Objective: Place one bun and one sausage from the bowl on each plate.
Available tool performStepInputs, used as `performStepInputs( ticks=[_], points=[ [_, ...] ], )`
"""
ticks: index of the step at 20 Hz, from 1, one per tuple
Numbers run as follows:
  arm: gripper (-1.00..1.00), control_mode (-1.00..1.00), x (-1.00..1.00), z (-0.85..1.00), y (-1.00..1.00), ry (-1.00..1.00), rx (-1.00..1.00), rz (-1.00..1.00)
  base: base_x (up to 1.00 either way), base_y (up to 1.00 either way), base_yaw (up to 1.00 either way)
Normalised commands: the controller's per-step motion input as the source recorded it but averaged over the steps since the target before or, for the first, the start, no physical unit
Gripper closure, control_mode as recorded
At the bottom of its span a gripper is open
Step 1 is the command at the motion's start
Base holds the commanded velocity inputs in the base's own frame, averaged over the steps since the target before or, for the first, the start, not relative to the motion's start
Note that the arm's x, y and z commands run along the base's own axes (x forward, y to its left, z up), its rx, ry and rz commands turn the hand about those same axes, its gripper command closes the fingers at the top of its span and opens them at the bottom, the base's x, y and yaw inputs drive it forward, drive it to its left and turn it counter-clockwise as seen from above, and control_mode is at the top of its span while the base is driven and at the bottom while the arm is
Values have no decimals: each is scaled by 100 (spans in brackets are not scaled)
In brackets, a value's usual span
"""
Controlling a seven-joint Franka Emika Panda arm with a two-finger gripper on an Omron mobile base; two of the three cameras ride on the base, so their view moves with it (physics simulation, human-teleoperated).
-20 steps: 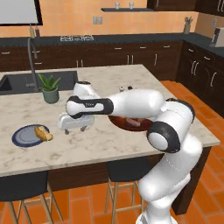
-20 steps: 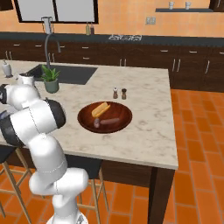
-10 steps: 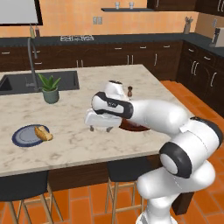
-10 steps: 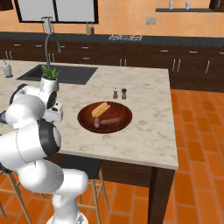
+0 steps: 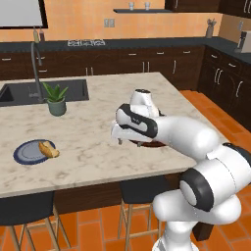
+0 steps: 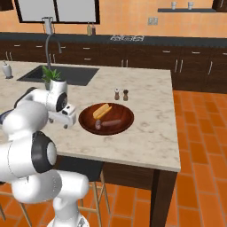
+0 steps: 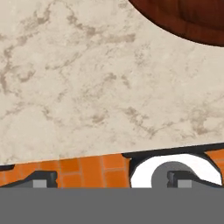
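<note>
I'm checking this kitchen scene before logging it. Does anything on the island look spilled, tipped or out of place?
Nothing stands out. The brown bowl sits flat with a bun and two sausages inside. The dark blue plate lies flat with one bun on it. The potted plant and the two shakers stand upright.

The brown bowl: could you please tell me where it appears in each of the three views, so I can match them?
Left base view: the bowl peeks out at centre, mostly hidden behind the arm.
Right base view: centre, in full, holding a bun and two sausages.
Hand view: top right corner, its dark rim alone.
Shared landmark: the marble island counter beneath it.
</note>
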Motion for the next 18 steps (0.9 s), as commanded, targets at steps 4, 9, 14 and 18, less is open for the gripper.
performStepInputs(
  ticks=[4, 9, 14, 18],
  points=[
    [-100, -100, 3, 14, -33, -9, -17, -14, 0, 0, 0],
    [-100, -100, 18, 8, -11, -7, -12, -6, 0, 0, 0],
    [-100, -100, 1, 9, -9, 1, -2, 1, 0, 0, 0],
    [-100, -100, 1, 0, -9, 0, 0, 1, 0, 0, 0]
  ],
)
